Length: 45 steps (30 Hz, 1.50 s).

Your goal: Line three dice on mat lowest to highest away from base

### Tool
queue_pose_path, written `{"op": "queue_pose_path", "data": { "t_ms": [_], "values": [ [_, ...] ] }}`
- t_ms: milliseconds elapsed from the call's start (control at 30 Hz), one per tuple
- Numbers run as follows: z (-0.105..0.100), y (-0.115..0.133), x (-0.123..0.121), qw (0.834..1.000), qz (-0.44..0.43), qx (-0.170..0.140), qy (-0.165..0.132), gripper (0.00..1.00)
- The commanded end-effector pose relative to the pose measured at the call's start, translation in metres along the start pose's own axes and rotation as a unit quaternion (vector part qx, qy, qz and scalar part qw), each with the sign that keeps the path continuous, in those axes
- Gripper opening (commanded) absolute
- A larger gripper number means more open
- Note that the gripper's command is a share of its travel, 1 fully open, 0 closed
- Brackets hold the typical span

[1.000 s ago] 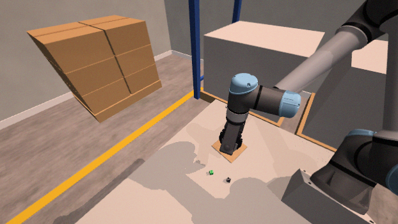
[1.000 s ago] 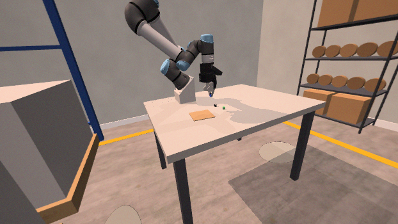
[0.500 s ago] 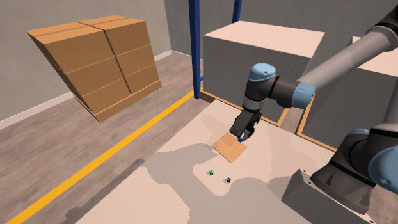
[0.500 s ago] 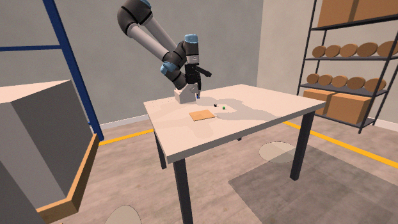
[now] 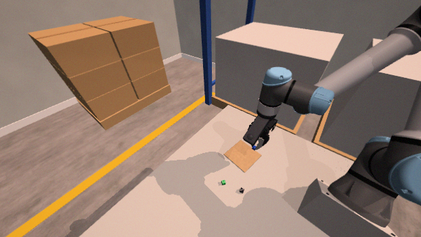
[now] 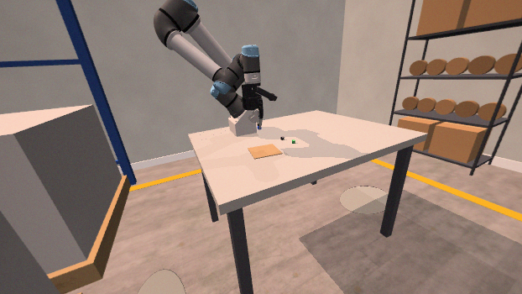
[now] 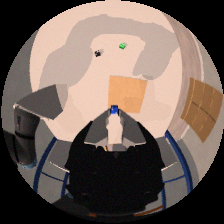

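My gripper (image 5: 254, 147) is shut on a small blue die (image 5: 254, 147) and holds it in the air above the tan square mat (image 5: 242, 156). In the wrist view the blue die (image 7: 115, 110) sits between the fingertips, over the near edge of the mat (image 7: 128, 93). A green die (image 5: 223, 182) and a black die (image 5: 241, 190) lie on the table off the mat, on the side nearer the robot's base. They also show in the wrist view, the green die (image 7: 122, 46) and the black die (image 7: 98, 53) beyond the mat. From the exterior view the gripper (image 6: 258, 124) hangs above the table behind the mat (image 6: 264, 150).
The robot's grey base block (image 6: 242, 125) stands at the table's back edge. A large grey crate (image 5: 271, 64) and a blue post (image 5: 206, 51) stand beyond the table. Stacked cardboard boxes (image 5: 101, 64) are at the left.
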<state>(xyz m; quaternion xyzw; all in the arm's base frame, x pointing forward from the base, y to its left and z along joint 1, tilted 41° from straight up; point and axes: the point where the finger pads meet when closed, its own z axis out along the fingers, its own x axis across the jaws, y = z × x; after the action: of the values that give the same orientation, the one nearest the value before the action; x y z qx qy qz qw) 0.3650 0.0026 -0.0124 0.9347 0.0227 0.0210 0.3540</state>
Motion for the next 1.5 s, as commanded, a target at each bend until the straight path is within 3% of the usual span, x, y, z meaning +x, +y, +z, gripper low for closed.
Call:
{"op": "queue_pose_path", "data": {
  "t_ms": [0, 400, 900, 1467],
  "values": [
    [0.003, 0.0, 0.0, 1.0, 0.0, 0.001, 0.0, 0.0],
    [0.031, 0.0, 0.001, 1.0, 0.0, 0.001, 0.0, 0.0],
    [0.084, 0.0, 0.001, 1.0, 0.0, 0.001, 0.0, 0.0],
    [0.094, 0.0, 0.001, 1.0, 0.0, 0.001, 0.0, 0.0]
  ]
}}
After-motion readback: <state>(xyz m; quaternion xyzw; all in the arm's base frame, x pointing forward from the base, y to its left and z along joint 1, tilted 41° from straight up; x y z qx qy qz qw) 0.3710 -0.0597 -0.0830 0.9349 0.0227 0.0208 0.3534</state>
